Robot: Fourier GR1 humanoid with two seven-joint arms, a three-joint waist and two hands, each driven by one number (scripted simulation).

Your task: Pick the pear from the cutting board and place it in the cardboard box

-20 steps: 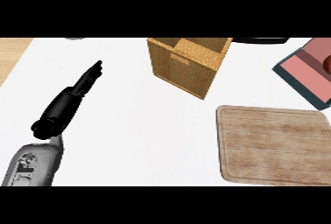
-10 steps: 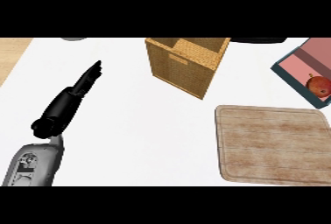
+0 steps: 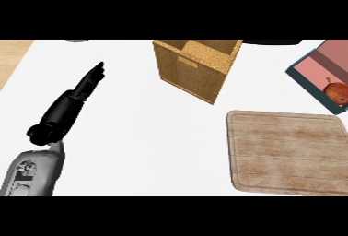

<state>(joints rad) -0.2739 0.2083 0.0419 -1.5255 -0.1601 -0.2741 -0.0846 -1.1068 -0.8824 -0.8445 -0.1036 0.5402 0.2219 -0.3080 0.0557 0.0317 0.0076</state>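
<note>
The wooden cutting board (image 3: 289, 152) lies at the lower right with nothing on it. A reddish fruit with a stem, which looks like the pear (image 3: 334, 90), rests at the right edge on a pink tray (image 3: 325, 62) with a teal rim. Top centre stands the open cardboard box (image 3: 197, 69); its inside is mostly hidden. My left hand (image 3: 73, 100) lies at the left with fingers straight, pointing up and right, well away from box and board. My right hand does not show.
A dark object (image 3: 272, 42) is cut off by the top edge right of the box, and a grey one (image 3: 77, 40) at the top left. A wooden surface (image 3: 12, 53) borders the white counter at the far left.
The reddish fruit now shows plainly on the pink tray at the right edge; one second ago that spot was only a darker red patch. The left hand has moved slightly to the left.
</note>
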